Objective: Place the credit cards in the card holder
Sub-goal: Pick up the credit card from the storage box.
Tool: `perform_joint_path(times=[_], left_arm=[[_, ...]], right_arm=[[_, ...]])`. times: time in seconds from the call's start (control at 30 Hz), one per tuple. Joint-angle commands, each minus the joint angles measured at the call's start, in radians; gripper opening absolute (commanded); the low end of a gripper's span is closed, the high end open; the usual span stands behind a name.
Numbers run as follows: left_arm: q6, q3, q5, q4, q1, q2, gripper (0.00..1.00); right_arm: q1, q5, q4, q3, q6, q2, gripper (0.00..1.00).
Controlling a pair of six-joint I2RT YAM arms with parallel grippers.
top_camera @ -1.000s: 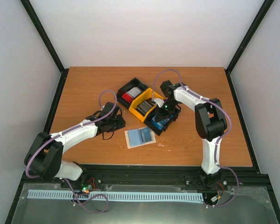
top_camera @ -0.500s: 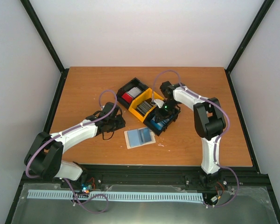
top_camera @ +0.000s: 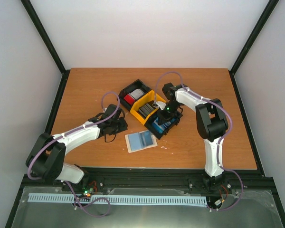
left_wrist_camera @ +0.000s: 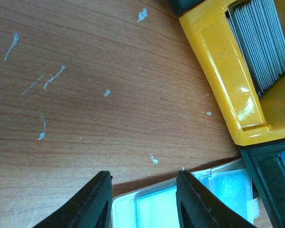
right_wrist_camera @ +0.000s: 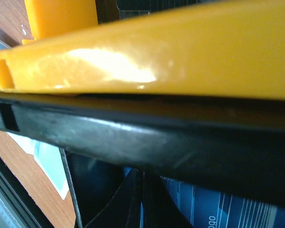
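The card holder (top_camera: 141, 140) lies open on the table, pale with clear blue-tinted sleeves. My left gripper (top_camera: 119, 125) is open and empty just left of it. In the left wrist view the holder's near corner (left_wrist_camera: 156, 209) lies between the open fingers of that gripper (left_wrist_camera: 145, 202). My right gripper (top_camera: 164, 118) reaches down into the black end compartment, among the blue credit cards (top_camera: 160, 126). In the right wrist view its fingers (right_wrist_camera: 133, 202) are pressed together on a thin blue card edge, beside the stack of blue cards (right_wrist_camera: 228, 209).
A three-compartment bin tray stands behind the holder. Its far black compartment (top_camera: 128, 90) holds silver-and-red cards (top_camera: 133, 96). Its yellow middle compartment (top_camera: 154, 97) holds dark grey cards (top_camera: 145, 108), which also show in the left wrist view (left_wrist_camera: 261, 42). The yellow wall (right_wrist_camera: 180, 52) fills the upper part of the right wrist view.
The right gripper has barely moved over the bin. The card holder sits slightly further left. The left arm has barely moved.
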Motion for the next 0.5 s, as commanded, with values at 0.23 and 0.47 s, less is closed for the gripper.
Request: perform_joint_path(times=[0.23,0.47], left_arm=[[0.056,0.035,0.020,0.055,0.006,-0.018,0.43],[0.142,0.010,0.137,0.179,0.006,-0.060,0.57]], right_arm=[[-0.018,0.058,0.021,0.027,0.012,-0.077,0.03],[-0.056,0.031,0.030,0.014,0.002,-0.169,0.03]])
